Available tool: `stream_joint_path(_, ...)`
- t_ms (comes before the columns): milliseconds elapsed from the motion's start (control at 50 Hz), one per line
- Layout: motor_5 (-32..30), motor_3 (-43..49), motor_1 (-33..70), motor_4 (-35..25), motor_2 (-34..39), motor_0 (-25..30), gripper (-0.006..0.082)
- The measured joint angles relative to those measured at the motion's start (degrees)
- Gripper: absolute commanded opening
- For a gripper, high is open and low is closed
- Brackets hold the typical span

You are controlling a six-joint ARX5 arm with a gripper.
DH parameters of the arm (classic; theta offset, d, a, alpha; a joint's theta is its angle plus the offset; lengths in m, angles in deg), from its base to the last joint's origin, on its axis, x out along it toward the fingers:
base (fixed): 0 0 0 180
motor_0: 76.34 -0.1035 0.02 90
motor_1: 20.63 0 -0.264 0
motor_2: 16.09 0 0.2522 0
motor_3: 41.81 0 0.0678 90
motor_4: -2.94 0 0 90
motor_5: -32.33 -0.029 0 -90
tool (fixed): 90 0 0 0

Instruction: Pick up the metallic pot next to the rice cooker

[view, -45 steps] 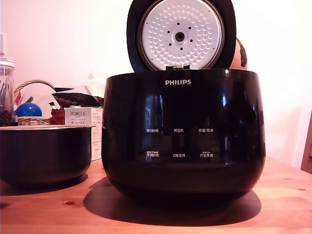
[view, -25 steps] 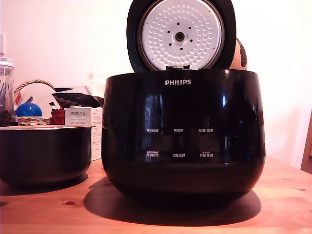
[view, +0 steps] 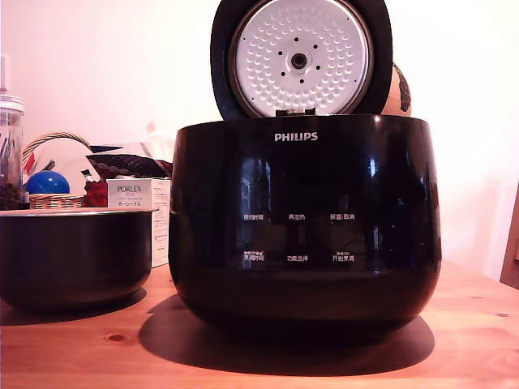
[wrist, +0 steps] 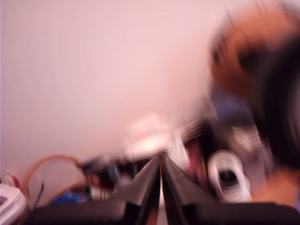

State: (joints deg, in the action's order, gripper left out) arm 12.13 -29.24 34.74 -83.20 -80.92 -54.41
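Note:
The rice cooker (view: 304,227) fills the middle of the exterior view, glossy black with a white PHILIPS logo. Its lid (view: 302,57) stands open and shows the dimpled silver inner plate. The metallic pot (view: 75,255) sits on the wooden table at the exterior view's left, dark-sided with a thin silvery rim. No arm shows in the exterior view. The wrist view is blurred; my gripper (wrist: 161,164) shows there with its two dark fingers nearly touching and nothing between them. The pot does not show in the wrist view.
Behind the pot stand a white PORLEX box (view: 138,198), a wicker basket (view: 55,198) with a blue ball (view: 47,182), and a glass jar (view: 10,154). The wrist view shows blurred clutter, a white round object (wrist: 228,176) and a dark mass at one side.

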Motion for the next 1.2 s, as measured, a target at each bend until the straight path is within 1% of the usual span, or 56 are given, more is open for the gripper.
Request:
stream_joint_path(40, -0.3, 4.5, 0.0, -1.2, -1.9, -0.6, -0.0024)
stream_joint_path(60, -2.6, 6.6, 0.0, -2.7, -3.1, -0.9, -0.0024)
stream_joint_path(100, -2.9, 10.4, 0.0, -4.1, -5.6, -1.3, -0.0024)
stream_joint_path(120, -5.9, 12.3, 0.0, -5.1, -7.1, -1.5, -0.0024)
stream_joint_path(180, -6.1, 18.1, -0.1, -6.6, -11.7, -2.2, -0.0024)
stream_joint_path(200, -9.7, 19.8, -0.1, -7.5, -13.0, -2.4, -0.0024)
stream_joint_path(240, -10.1, 23.6, -0.3, -8.4, -15.7, -2.8, -0.0024)
stream_joint_path(260, -14.0, 25.6, -0.4, -10.0, -16.7, -3.0, -0.0024)
stream_joint_path(280, -14.9, 27.3, -0.5, -10.4, -17.8, -3.3, -0.0024)
stream_joint_path(320, -14.9, 31.4, -0.7, -11.6, -19.4, -3.6, -0.0024)
stream_joint_path(340, -19.5, 33.6, -0.7, -11.9, -20.1, -3.7, -0.0024)
stream_joint_path(380, -19.7, 37.7, -0.8, -12.2, -21.0, -3.9, -0.0024)
stream_joint_path(400, -22.4, 39.9, -0.8, -12.3, -21.3, -4.0, -0.0024)
stream_joint_path(480, -22.4, 48.6, -0.2, -12.4, -21.6, -4.3, -0.0004)
stream_joint_path(500, -25.5, 51.3, 0.2, -12.4, -21.6, -4.4, 0.0007)
stream_joint_path(540, -25.5, 56.0, 1.2, -12.4, -21.6, -4.5, 0.0032)
stream_joint_path(560, -28.0, 58.2, 1.9, -12.4, -21.6, -4.5, 0.0052)
stream_joint_path(720, -29.5, 73.4, 7.7, -12.4, -21.5, -4.5, 0.0263)
stream_joint_path(780, -29.5, 75.2, 9.7, -12.4, -21.4, -4.5, 0.0312)
stream_joint_path(960, -29.5, 74.5, 16.0, -12.4, -21.4, -4.5, 0.0396)
stream_joint_path(1080, -29.6, 72.2, 20.7, -12.3, -21.4, -4.9, 0.0406)
stream_joint_path(1200, -30.9, 69.2, 25.1, -12.3, -21.4, -5.7, 0.0509)
